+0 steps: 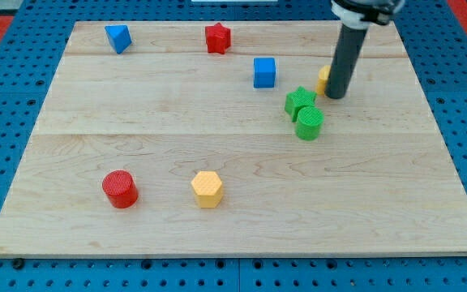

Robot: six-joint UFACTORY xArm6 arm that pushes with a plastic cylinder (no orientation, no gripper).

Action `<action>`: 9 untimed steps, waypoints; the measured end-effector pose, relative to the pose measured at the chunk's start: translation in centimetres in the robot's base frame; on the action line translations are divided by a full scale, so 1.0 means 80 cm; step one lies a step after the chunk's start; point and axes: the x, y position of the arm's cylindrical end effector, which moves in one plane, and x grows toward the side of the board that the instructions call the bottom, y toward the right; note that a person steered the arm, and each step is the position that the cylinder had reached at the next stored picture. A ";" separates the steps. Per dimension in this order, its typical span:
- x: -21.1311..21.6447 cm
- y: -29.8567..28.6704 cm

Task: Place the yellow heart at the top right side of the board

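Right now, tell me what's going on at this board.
One arm with a dark rod is working on the wooden board. My tip sits at the view's upper right, right against a yellow block that the rod mostly hides, so its heart shape cannot be made out. Just below and to the left lie two green blocks, touching each other. The yellow block is still short of the top right corner. The other blocks lie apart from the tip.
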 end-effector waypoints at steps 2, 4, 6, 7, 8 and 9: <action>-0.077 -0.035; -0.116 -0.121; -0.117 -0.057; -0.117 -0.051; -0.120 -0.031; -0.127 0.001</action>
